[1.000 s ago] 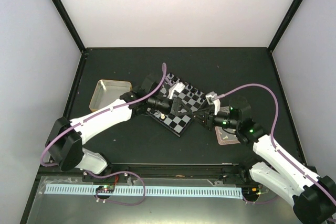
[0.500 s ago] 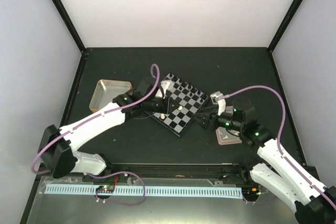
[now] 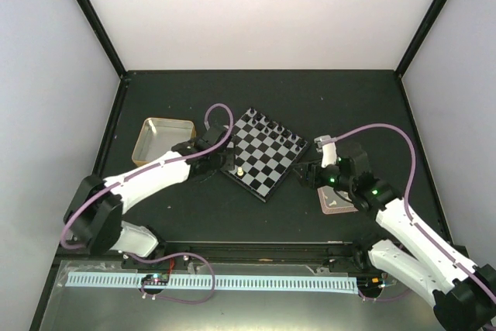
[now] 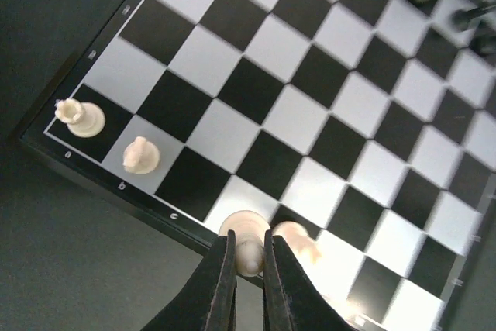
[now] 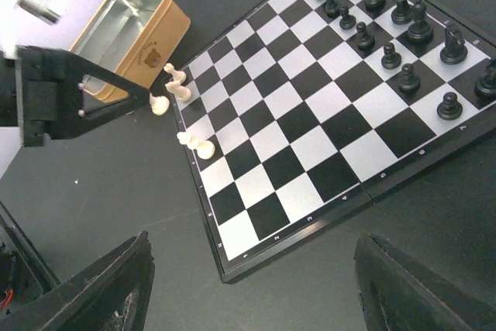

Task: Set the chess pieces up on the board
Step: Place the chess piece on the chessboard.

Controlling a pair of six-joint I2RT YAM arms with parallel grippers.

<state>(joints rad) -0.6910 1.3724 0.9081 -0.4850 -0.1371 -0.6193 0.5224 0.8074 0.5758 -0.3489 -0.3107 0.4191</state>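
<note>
Dark table [image 3: 349, 98] | left gripper [image 4: 248, 239] pulled to board [image 3: 267, 153] edge, cream piece [image 4: 244, 226] pinched between jaws | right gripper [image 5: 254, 244] withdrawn, jaws spread wide, empty

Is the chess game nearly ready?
About halfway. The tiny black chess pieces stand in two rows on the square black-and-grey checked board. A few tiny cream pieces stand at the opposite edge; the left gripper grips another cream piece. That side is mostly bare.
</note>
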